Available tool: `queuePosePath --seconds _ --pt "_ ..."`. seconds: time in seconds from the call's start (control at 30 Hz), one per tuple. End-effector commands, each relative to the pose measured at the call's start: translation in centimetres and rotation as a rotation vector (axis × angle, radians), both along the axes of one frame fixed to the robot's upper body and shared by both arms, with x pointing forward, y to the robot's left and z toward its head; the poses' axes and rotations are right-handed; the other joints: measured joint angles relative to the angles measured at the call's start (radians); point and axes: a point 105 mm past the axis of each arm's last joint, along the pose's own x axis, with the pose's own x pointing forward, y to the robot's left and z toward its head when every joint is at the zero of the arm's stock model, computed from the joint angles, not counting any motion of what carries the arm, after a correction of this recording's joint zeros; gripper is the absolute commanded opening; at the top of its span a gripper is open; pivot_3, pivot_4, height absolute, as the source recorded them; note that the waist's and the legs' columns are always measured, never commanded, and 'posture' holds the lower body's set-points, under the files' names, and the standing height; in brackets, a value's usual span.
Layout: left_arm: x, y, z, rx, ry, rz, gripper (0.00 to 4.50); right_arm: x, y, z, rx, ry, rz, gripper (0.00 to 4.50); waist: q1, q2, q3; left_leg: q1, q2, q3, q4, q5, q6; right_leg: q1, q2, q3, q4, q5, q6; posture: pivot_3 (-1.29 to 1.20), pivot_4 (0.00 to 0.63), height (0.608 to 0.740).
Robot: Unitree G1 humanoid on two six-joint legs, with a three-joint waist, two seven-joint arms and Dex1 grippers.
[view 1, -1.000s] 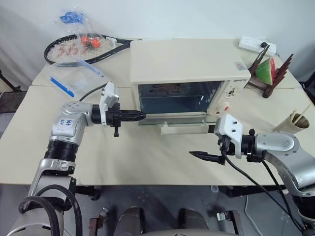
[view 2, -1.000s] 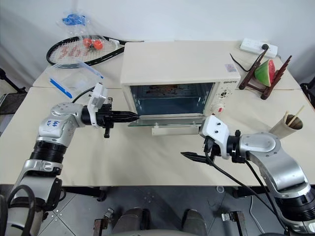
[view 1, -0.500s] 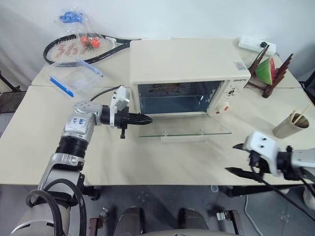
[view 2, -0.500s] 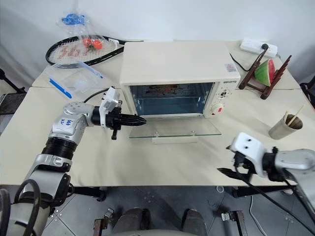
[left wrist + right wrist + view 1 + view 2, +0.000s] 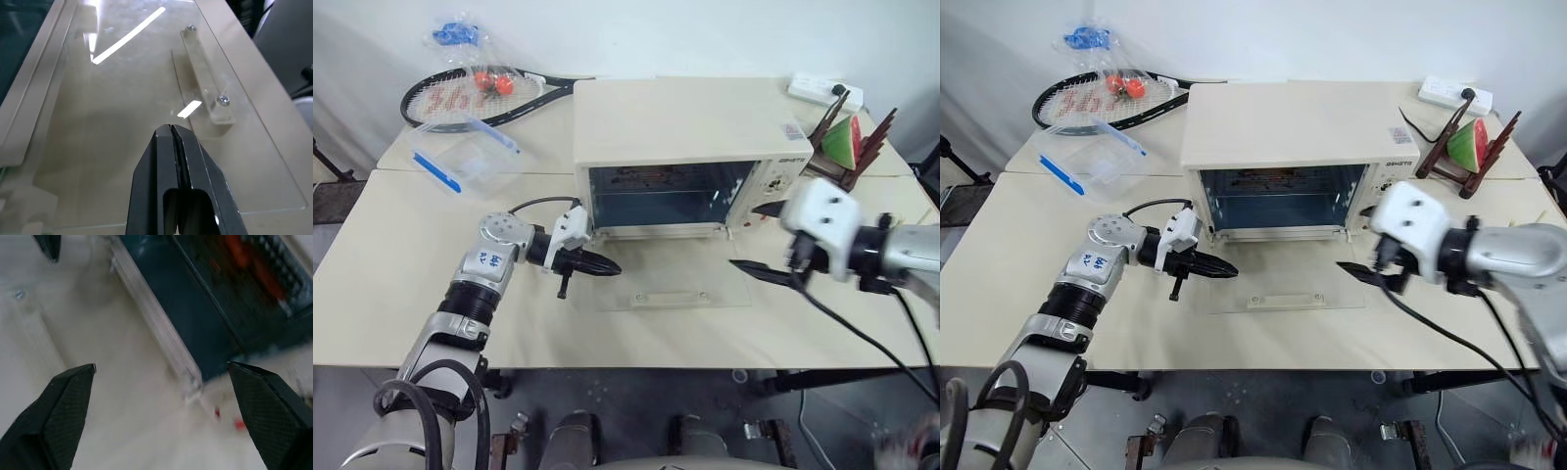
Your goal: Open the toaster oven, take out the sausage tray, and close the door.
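Door (image 5: 674, 287) flat on table — racket (image 5: 475, 96), plastic box (image 5: 465, 157) left of oven.

Light: bright, even, overhead | Glare: white streaks on the door (image 5: 122, 98) glass | Shadows: soft, short on the counter (image 5: 391, 245) | Blur: right wrist view smeared; right gripper (image 5: 766, 241) soft, centre right

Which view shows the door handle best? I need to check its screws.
The left wrist view: the handle lies close under the flat-open glass door, both screws visible. Both eye views show it small through the glass; the right wrist view gives only a blurred screw.
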Motion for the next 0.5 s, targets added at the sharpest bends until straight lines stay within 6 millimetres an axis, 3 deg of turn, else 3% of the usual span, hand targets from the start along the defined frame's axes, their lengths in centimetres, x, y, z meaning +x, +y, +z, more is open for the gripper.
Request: queuePosePath --seconds 0.03,0.2,0.3,0.5 --pt "-0.1 0.1 -0.8 -0.001 -0.011 0.014 0.02 1.7 1.4 0.2 -0.057 -0.098 -0.011 4.5 -0.001 0.0 0.0 0.0 0.0 0.0 0.0 0.0 0.0 0.0 0.0 0.0 0.0 0.0 0.0 0.0 0.15 0.74" --pt "-0.5 0.8 2.5 -0.277 -0.072 0.081 0.02 4.3 5.1 0.4 -0.041 -0.188 0.012 4.5 -0.015 0.0 0.0 0.0 0.0 0.0 0.001 0.0 0.0 0.0 0.0 0.0 0.001 0.0 0.0 0.0 0.15 0.74" --pt "-1.1 1.6 4.6 -0.481 -0.097 0.138 0.02 6.4 5.7 -0.1 -0.103 -0.235 -0.051 4.5 -0.028 0.0 0.0 -0.001 0.001 0.0 0.0 0.0 0.0 -0.003 0.0 -0.001 0.002 0.0 0.0 0.0 0.15 0.74" --pt "-3.8 4.7 4.6 -0.637 -0.108 0.291 0.02 10.6 8.2 -1.1 -0.201 -0.347 -0.12 4.5 -0.053 0.0 0.0 0.0 0.0 0.0 -0.002 0.0 0.0 -0.002 -0.001 -0.003 0.003 0.0 0.0 0.0 0.15 0.74"
